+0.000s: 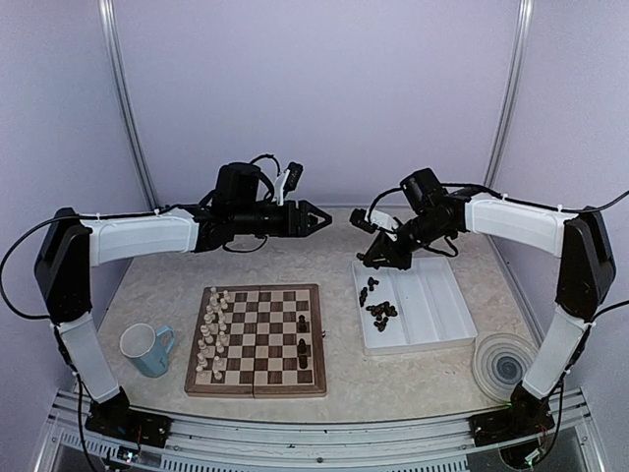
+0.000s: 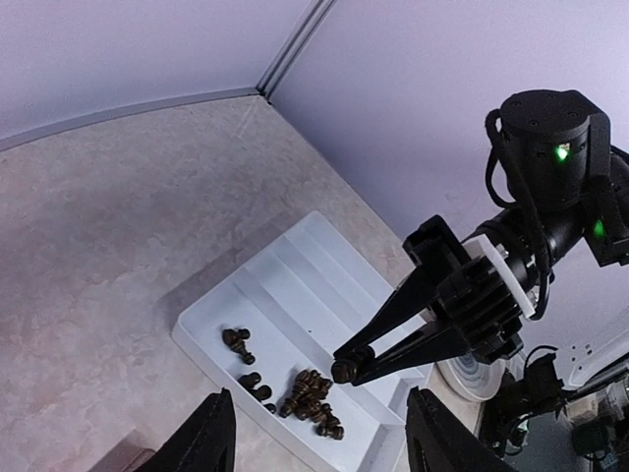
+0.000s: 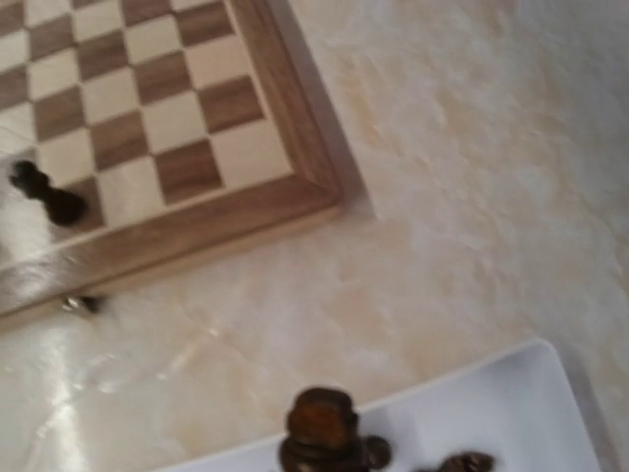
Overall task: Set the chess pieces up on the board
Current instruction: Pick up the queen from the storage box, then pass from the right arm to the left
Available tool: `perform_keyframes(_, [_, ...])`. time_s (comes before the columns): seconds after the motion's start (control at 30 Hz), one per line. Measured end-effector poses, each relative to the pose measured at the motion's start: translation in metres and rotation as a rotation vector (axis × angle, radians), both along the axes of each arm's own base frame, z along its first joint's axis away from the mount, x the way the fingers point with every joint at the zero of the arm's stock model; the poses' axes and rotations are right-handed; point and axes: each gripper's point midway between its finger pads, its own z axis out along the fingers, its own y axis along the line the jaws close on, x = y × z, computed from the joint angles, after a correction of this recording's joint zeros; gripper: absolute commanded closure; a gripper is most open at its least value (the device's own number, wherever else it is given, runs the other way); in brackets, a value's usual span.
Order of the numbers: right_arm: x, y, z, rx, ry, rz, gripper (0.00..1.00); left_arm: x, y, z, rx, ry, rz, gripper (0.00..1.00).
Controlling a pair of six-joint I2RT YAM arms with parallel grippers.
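Note:
The board (image 1: 257, 339) lies near the front of the table, with three dark chess pieces (image 1: 303, 344) standing along its right side. More dark pieces (image 1: 380, 312) lie loose in the white tray (image 1: 432, 305). My right gripper (image 1: 365, 261) hangs over the tray's far-left corner, shut on one dark piece (image 2: 344, 370). That piece (image 3: 322, 433) fills the bottom of the right wrist view, above the tray's rim (image 3: 521, 403) and facing the board's corner (image 3: 246, 197). My left gripper (image 1: 320, 218) is raised at the back, open and holding nothing, looking down on the tray (image 2: 295, 261).
Cream-white pieces (image 1: 213, 334) fill the board's left columns. A blue mug (image 1: 147, 350) stands left of the board. A round grey disc (image 1: 503, 362) lies right of the tray. Walls close in the back and both sides.

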Motion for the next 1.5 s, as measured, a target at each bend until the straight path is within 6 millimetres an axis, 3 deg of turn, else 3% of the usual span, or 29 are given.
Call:
perform_keyframes(0.43, [-0.008,0.017,0.027,0.115,0.032,0.061,0.88,-0.026,-0.043,-0.039,-0.051,0.187,-0.158,0.5])
perform_keyframes(0.8, [-0.008,0.019,0.033,0.129,0.03,0.07,0.88,-0.031,-0.06,-0.035,-0.078,0.209,-0.225,0.64])
perform_keyframes(1.07, [-0.009,0.021,0.034,0.132,0.029,0.075,0.88,-0.034,-0.064,-0.043,-0.08,0.244,-0.249,0.83])
perform_keyframes(1.13, [-0.01,0.021,0.034,0.133,0.032,0.076,0.83,-0.034,-0.064,-0.044,-0.08,0.251,-0.25,0.88])
perform_keyframes(1.33, [-0.012,0.021,0.033,0.134,0.046,0.076,0.56,-0.035,-0.064,-0.045,-0.069,0.233,-0.254,0.91])
perform_keyframes(1.43, [-0.013,0.012,0.036,0.165,0.072,0.09,0.5,-0.032,-0.059,-0.053,-0.016,0.218,-0.237,0.91])
perform_keyframes(1.5, [-0.012,-0.003,0.039,0.201,0.102,0.081,0.49,-0.03,-0.052,-0.058,0.041,0.199,-0.219,0.91])
